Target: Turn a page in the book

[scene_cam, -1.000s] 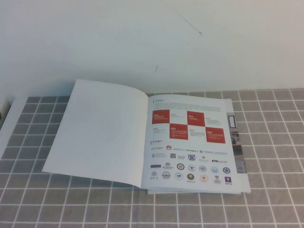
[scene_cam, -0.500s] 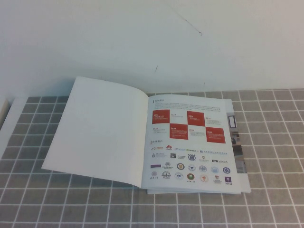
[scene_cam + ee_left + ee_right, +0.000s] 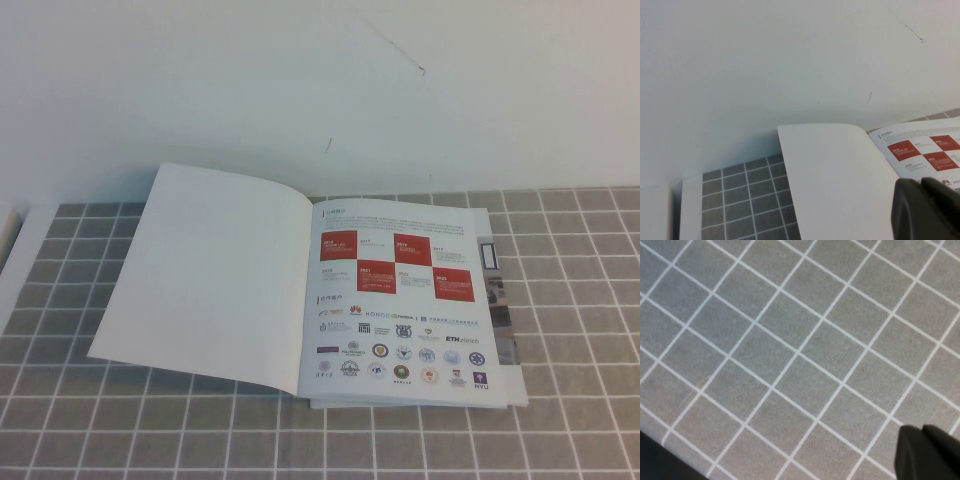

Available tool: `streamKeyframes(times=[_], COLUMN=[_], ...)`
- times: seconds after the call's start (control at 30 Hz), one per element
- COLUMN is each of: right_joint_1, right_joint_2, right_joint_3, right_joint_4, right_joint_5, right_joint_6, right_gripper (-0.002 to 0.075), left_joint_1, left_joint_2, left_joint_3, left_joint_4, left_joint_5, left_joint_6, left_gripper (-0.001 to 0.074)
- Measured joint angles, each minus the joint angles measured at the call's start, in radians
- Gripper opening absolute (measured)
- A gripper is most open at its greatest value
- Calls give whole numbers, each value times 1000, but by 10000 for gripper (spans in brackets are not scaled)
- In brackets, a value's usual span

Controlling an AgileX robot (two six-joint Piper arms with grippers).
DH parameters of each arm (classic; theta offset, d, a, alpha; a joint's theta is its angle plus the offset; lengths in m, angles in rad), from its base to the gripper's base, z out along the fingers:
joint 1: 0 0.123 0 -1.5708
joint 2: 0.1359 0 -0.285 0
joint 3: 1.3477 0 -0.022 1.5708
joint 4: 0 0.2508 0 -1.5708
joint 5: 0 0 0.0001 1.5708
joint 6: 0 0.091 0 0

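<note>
The book lies open on the grey tiled cloth, its right side showing red squares and rows of logos. The page is turned over to the left, plain white side up, and rests slightly raised. Neither gripper appears in the high view. In the left wrist view the left gripper hangs shut and holds nothing, high up and short of the book, pointing nearly level towards it. The right gripper is shut and holds nothing, over bare cloth away from the book.
The grey cloth with white grid lines covers the table up to a white wall just behind the book. A white strip borders the cloth on the left, with a pale object beyond it.
</note>
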Motion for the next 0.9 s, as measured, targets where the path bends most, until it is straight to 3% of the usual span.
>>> streamKeyframes(times=[0.4, 0.77, 0.9], right_joint_1=[0, 0, 0], right_joint_2=[0, 0, 0], right_joint_3=[0, 0, 0], right_joint_4=[5, 9, 9], right_joint_5=[4, 4, 4], right_joint_6=[-4, -4, -4], right_gripper=[-1, -1, -1], left_joint_1=[30, 258, 367], left_joint_2=[-2, -175, -259], left_joint_3=[50, 406, 510], left_joint_4=[2, 0, -110], left_joint_5=[-34, -104, -109], left_joint_6=[3, -12, -46], left_gripper=[-4, -4, -4])
